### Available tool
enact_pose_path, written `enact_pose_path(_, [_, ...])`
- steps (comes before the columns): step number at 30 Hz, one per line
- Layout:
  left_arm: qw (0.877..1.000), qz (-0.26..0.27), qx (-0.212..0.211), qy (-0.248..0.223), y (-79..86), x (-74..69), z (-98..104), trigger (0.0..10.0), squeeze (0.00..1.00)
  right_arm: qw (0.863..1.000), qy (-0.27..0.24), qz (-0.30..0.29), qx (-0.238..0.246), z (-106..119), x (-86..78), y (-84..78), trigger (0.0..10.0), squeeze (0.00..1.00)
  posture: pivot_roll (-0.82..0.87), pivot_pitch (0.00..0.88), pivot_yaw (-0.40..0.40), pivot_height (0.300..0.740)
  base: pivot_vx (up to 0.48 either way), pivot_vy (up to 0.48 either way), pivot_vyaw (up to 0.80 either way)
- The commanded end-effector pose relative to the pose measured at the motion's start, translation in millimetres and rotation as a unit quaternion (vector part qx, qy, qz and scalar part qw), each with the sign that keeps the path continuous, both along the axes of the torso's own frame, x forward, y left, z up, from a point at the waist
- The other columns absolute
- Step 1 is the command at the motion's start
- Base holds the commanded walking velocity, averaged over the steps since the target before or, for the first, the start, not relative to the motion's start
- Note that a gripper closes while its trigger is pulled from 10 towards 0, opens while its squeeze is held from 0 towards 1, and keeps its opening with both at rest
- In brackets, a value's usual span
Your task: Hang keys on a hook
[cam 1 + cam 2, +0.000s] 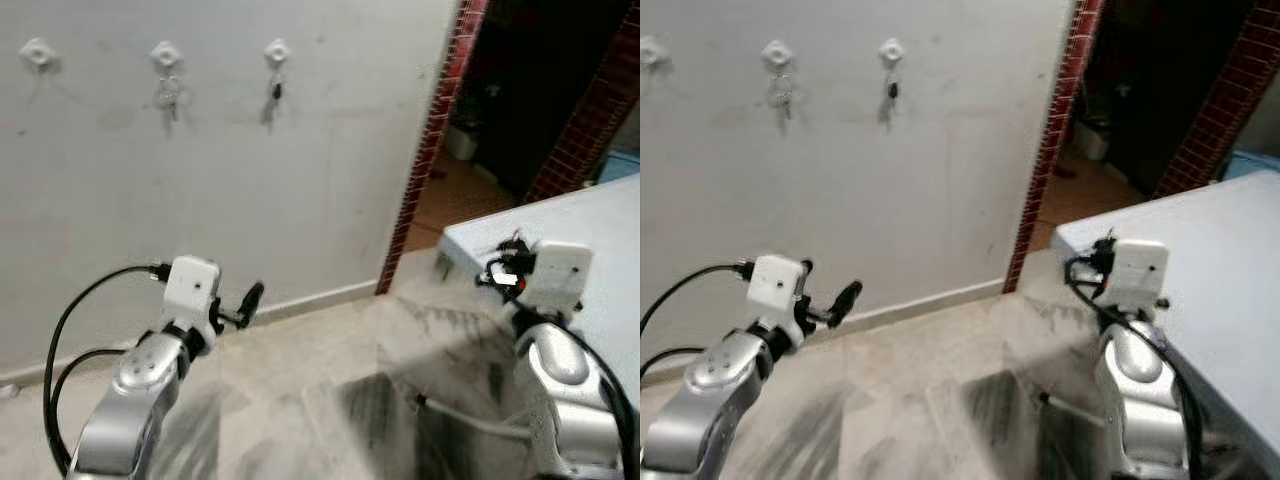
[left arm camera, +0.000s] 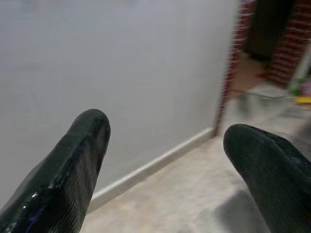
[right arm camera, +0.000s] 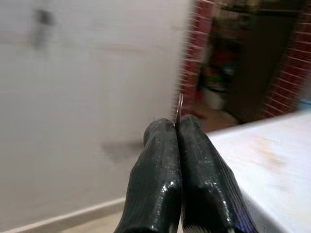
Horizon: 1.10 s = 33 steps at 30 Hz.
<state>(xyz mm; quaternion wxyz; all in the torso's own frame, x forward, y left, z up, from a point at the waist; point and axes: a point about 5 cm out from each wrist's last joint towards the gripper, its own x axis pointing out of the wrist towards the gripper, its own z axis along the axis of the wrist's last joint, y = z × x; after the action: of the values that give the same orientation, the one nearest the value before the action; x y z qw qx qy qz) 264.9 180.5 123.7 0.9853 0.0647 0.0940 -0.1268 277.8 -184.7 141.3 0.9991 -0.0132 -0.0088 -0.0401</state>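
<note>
Three white hooks are fixed high on the pale wall. The left hook (image 1: 38, 52) is bare, the middle hook (image 1: 165, 53) carries a bunch of keys (image 1: 168, 95), and the right hook (image 1: 277, 50) carries a dark key (image 1: 275, 92). My right gripper (image 3: 176, 130) is shut, and a thin metal key ring (image 3: 180, 104) sticks out from between its fingertips. Its arm (image 1: 545, 275) is raised beside the table, well below and right of the hooks. My left gripper (image 2: 165, 133) is open and holds nothing; it points at the wall near the floor (image 1: 250, 298).
A grey-blue table (image 1: 600, 220) stands at the right, next to my right arm. A red brick doorway (image 1: 440, 110) opens into a dark room right of the wall. A skirting board (image 1: 320, 297) runs along the wall's foot above the stone floor.
</note>
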Motion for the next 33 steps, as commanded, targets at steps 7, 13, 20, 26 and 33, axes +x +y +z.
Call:
enact_pose_path(7, [0.999,-0.031,-0.011,-0.029,-14.9,8.0,12.5,10.0,0.0,1.0,-0.01,-0.016,-0.001,9.0,-0.5,-4.8,10.0,0.0,0.14,0.0,-0.09,0.74,0.0,0.0,0.0])
enact_pose_path(13, [0.998,-0.045,-0.025,-0.023,-21.1,7.8,12.2,10.0,0.0,1.0,-0.005,-0.015,-0.003,8.2,-0.7,-2.2,10.0,0.0,0.13,0.0,-0.091,0.74,0.0,0.0,0.67])
enact_pose_path(20, [0.998,-0.047,-0.034,-0.02,-22.5,8.7,12.5,10.0,0.0,1.0,-0.005,-0.015,0.0,8.3,-0.4,-0.3,10.0,0.0,0.14,0.0,-0.084,0.74,0.0,0.0,0.8])
enact_pose_path(26, [0.998,-0.033,-0.049,-0.005,-21.7,8.3,9.7,10.0,0.0,1.0,-0.004,-0.019,0.011,6.6,-1.2,-0.1,10.0,0.0,0.15,0.0,-0.088,0.74,0.0,0.0,0.37])
enact_pose_path(33, [0.998,-0.039,-0.042,0.0,-23.4,7.3,8.6,10.0,0.0,1.0,-0.004,-0.014,0.011,7.3,0.2,1.7,10.0,0.0,0.15,0.0,-0.091,0.74,0.0,0.322,0.0])
